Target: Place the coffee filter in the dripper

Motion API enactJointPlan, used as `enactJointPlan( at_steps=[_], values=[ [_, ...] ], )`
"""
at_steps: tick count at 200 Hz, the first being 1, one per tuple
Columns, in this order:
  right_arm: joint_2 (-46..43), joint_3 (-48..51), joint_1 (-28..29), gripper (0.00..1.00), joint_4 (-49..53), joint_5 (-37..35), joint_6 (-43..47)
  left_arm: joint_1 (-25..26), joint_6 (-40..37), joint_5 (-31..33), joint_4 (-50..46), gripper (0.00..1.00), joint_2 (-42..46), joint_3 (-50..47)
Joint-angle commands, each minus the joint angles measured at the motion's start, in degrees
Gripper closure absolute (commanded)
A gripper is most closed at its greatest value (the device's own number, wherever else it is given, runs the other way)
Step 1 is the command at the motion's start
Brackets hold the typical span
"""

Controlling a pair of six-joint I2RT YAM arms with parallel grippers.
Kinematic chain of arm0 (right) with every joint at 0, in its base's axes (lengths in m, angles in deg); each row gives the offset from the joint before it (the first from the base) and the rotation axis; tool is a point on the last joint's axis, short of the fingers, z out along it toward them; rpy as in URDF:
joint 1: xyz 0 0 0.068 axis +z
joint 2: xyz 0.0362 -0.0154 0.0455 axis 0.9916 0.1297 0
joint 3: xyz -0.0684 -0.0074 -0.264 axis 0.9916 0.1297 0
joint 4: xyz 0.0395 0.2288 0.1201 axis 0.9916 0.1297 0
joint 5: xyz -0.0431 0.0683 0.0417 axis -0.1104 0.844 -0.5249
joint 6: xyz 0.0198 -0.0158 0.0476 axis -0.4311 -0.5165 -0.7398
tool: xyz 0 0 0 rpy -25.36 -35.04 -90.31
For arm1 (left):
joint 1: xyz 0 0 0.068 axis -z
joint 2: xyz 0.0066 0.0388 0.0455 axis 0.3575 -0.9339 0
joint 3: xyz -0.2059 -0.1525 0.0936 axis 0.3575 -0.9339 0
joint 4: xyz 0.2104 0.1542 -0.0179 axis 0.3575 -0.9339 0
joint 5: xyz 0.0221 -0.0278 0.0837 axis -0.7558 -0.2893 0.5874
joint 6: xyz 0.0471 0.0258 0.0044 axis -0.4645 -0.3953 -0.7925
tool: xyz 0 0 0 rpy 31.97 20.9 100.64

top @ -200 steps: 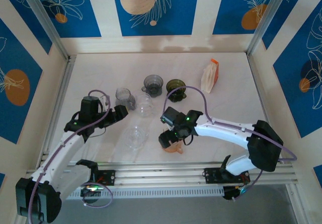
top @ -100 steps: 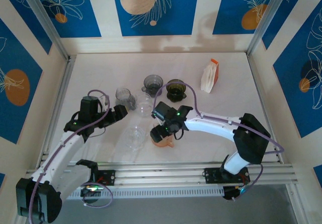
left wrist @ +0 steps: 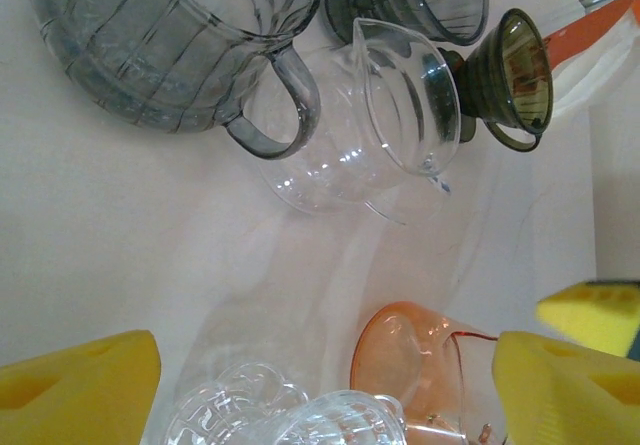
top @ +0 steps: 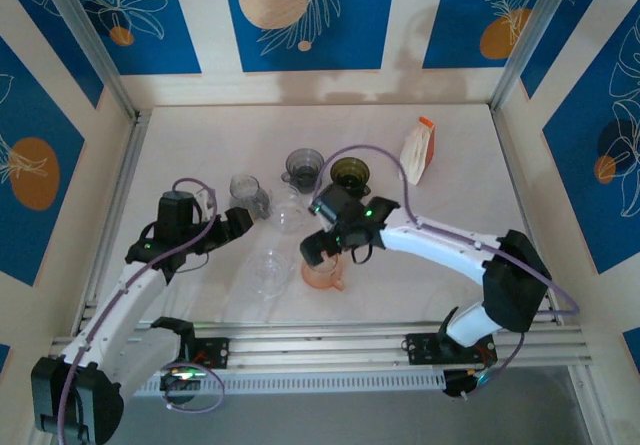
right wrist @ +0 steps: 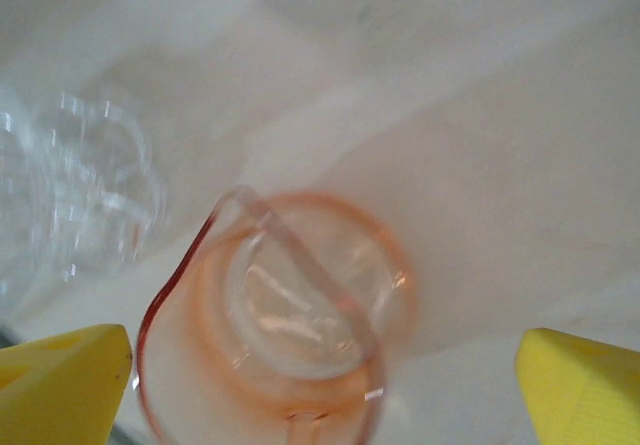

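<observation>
- Top external: white table (top: 200,145), enclosed by blue leaf-patterned walls (top: 350,25).
- Coffee filter (top: 417,152) stands at far right; orange jug (top: 322,275) sits near centre.
- Right gripper (top: 316,253) spread wide, empty, above orange jug; left gripper (top: 243,222) likewise wide, empty.

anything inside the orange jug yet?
The orange jug looks empty: its base ring and the table show through its clear wall. Its near edge runs out of frame, so that part is unseen.
</observation>
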Motion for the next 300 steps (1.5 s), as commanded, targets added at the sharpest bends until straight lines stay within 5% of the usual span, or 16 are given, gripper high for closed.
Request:
enactJointPlan(
  at_steps=[1, 53, 102, 167, 219, 300],
  values=[
    [-0.6, -2.62, -7.38, 0.06, -0.56, -1.57, 0.27, -0.92, 0.23, -0.2, 1.3, 0.14, 0.72, 1.78],
    [9.01, -9.03, -23.3, 0.2, -7.33, 1.53, -0.55, -1.27, 1.29, -1.66, 1.84, 0.15, -0.12, 0.22],
    [19.79, -16.58, -31.14, 0.37, -9.41, 5.48, -3.8, -1.64, 1.29, -2.28, 1.83, 0.15, -0.13, 0.09],
    [26.79, -21.04, -32.0, 0.62, -8.11, 9.01, -3.56, -1.99, 1.23, -2.46, 2.25, 0.15, -1.23, 0.12],
    [24.52, -19.82, -31.91, 0.99, -7.6, 10.1, -4.16, -2.25, 1.34, -3.07, 3.02, 0.15, -2.64, 0.61],
    [6.06, -8.21, -29.92, 1.0, -3.83, 11.86, -6.96, -2.51, 0.29, -3.79, 2.82, 0.15, -2.44, 1.76]
  ],
)
